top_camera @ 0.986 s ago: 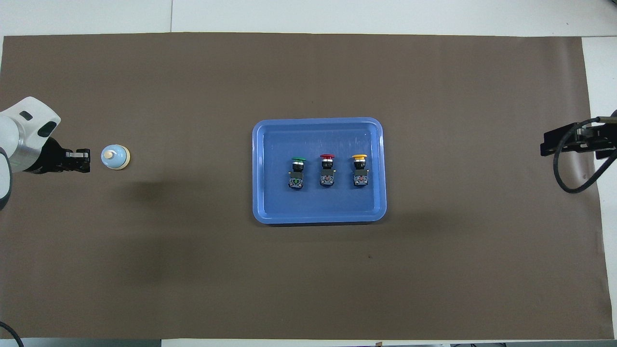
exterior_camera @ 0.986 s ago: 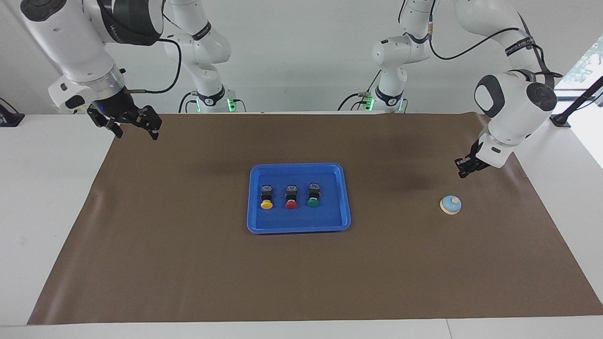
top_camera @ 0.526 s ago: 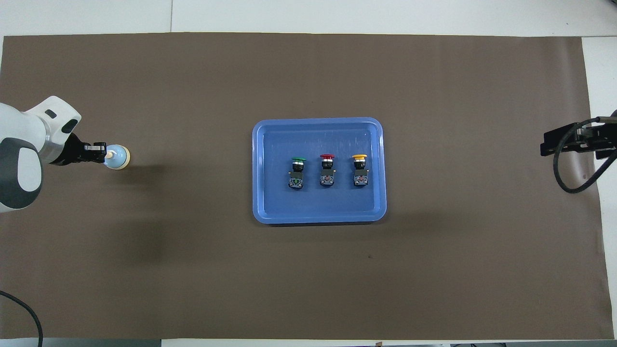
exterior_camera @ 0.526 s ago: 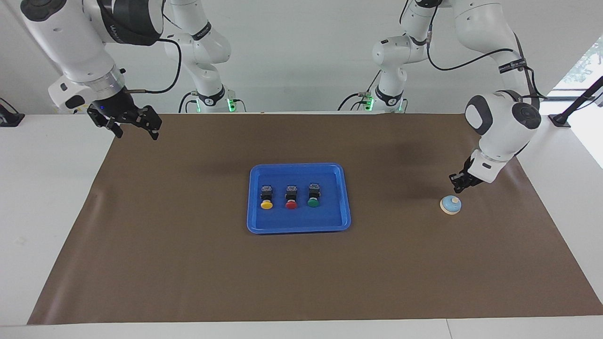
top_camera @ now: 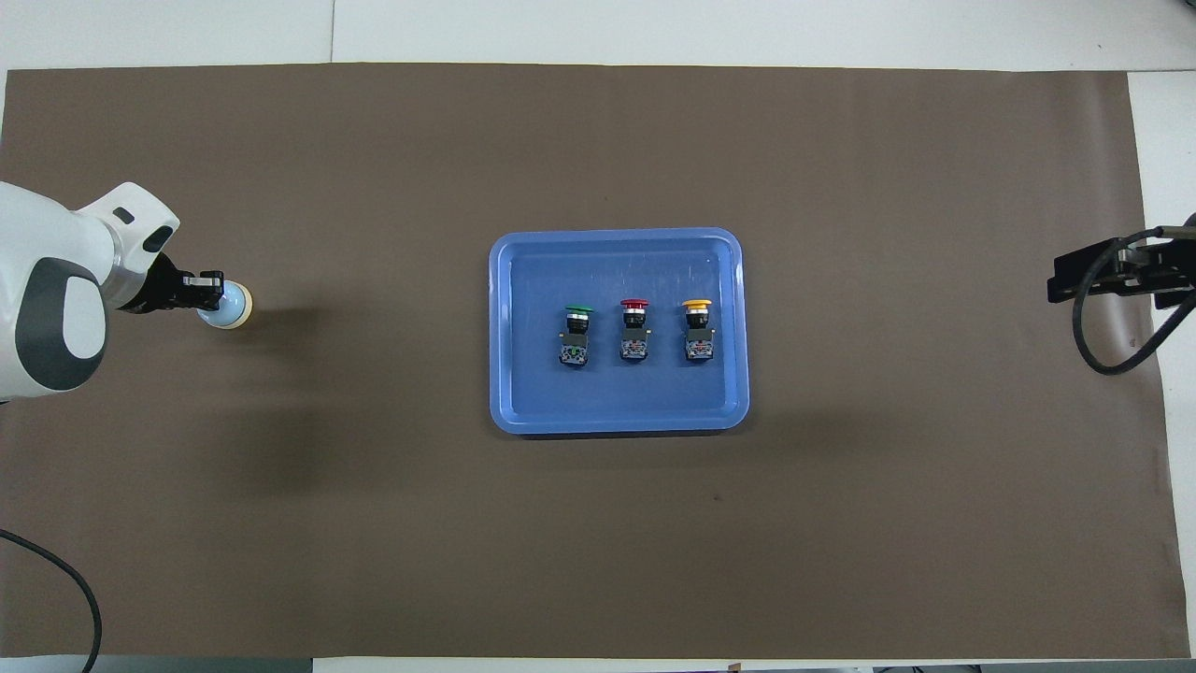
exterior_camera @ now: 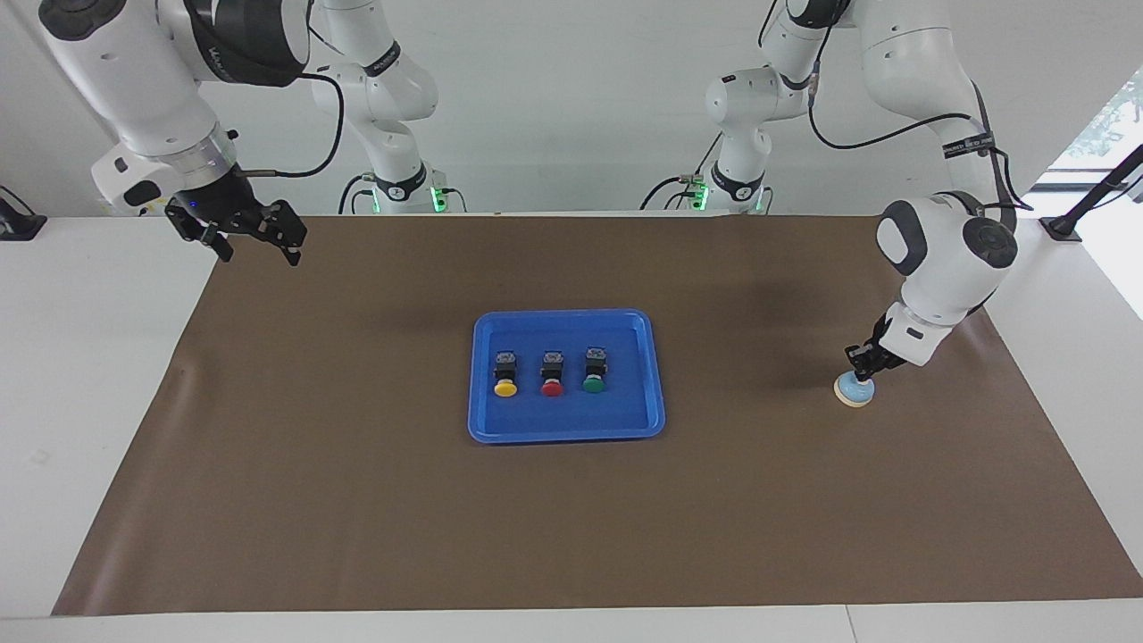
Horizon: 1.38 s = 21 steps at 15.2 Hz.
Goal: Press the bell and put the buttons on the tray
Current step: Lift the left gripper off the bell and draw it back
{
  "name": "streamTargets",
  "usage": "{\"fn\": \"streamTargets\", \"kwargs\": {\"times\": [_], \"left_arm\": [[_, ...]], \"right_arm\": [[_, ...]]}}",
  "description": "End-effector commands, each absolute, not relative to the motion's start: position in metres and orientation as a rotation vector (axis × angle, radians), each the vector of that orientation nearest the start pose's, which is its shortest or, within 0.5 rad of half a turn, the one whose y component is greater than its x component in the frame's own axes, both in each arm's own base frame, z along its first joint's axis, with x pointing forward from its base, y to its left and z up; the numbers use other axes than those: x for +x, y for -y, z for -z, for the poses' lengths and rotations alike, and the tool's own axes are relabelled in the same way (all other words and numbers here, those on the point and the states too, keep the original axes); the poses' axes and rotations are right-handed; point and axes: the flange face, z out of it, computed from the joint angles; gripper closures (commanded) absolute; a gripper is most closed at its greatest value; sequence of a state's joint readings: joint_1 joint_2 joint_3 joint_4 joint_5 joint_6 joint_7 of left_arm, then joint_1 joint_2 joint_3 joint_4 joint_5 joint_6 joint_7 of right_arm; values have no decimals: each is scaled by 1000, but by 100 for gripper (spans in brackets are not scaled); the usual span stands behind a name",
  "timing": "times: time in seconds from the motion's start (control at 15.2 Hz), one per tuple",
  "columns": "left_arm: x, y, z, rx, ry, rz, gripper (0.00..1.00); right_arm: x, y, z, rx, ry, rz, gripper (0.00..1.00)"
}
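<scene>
Lowered since before, left gripper (exterior_camera: 861,370), fingers closed, presses bell (exterior_camera: 855,391); right gripper (exterior_camera: 254,234) waits open.

The blue tray (top_camera: 618,418) lies in the middle of the brown mat (top_camera: 598,542). In it three buttons stand in a row: green (top_camera: 578,309), red (top_camera: 635,304) and yellow (top_camera: 696,305). At nine o'clock from the tray, well apart, the left gripper (top_camera: 213,293) covers the top of the bell (top_camera: 234,313). At three o'clock, the right gripper (top_camera: 1089,271) waits over the mat's edge.
</scene>
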<state>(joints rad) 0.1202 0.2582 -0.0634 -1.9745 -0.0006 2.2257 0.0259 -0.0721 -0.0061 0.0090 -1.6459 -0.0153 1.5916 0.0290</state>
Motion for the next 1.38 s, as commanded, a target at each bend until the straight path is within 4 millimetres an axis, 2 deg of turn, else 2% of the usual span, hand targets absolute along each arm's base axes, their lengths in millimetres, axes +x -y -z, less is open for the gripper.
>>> {"fn": "streamTargets", "kwargs": {"times": [0.0, 0.46, 0.59, 0.72, 0.85, 0.99, 1.12, 1.18, 1.25, 1.31], "left_arm": [[604, -37, -334, -3143, 28, -2, 100], [601, -37, -324, -3144, 27, -28, 100], [603, -38, -330, -3144, 30, -35, 100], [610, -35, -349, -3144, 24, -59, 100], [617, -33, -382, -3143, 24, -134, 100], [621, -21, -416, -3141, 3, -185, 100], [620, -19, -442, -3139, -3, -206, 99], [617, -19, -450, -3139, 0, -223, 80], [612, -18, -463, -3137, 0, -221, 50], [608, -12, -469, -3135, -12, -223, 11]], "right_arm": [[551, 37, -595, -3145, -127, -95, 0], [551, 38, -595, -3145, -130, -95, 0], [551, 37, -595, -3145, -127, -95, 0], [551, 38, -595, -3145, -130, -95, 0], [551, 38, -595, -3145, -130, -95, 0], [551, 37, -595, -3145, -127, -95, 0], [551, 37, -595, -3145, -127, -95, 0], [551, 37, -595, -3145, -127, -95, 0], [551, 38, -595, -3145, -130, -95, 0], [551, 37, -595, -3145, -127, -95, 0]]}}
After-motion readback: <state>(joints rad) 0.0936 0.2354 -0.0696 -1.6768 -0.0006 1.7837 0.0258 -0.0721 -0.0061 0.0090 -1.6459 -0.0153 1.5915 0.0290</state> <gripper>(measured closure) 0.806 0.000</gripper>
